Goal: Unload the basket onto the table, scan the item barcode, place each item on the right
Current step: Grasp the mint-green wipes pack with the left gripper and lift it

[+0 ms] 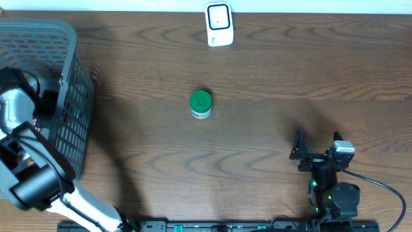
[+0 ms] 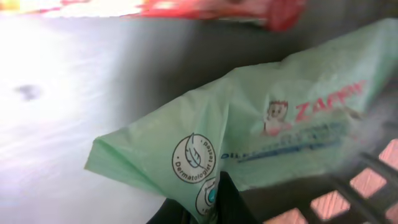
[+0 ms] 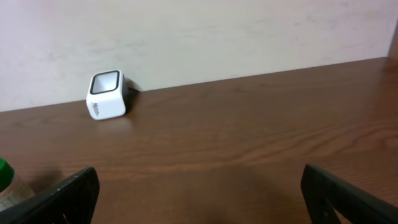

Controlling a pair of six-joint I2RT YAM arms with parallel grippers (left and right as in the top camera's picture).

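Overhead, the left arm (image 1: 32, 183) reaches into the basket (image 1: 64, 38), well apart from the scanner (image 1: 219, 24); at the left wrist, the left gripper (image 2: 208, 204) has its jaws pinching a corner of the green packet (image 2: 261, 118), which lies in the basket unscanned; at the right wrist, the right gripper (image 3: 202, 193) hangs over the bench (image 3: 249, 137), jaws spread and empty.

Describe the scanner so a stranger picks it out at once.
Start at the brown wooden table and go to its far edge, by the wall. The scanner stands there alone, beyond the green-lidded jar. It is the only white box on the wood, with a dark-rimmed window.
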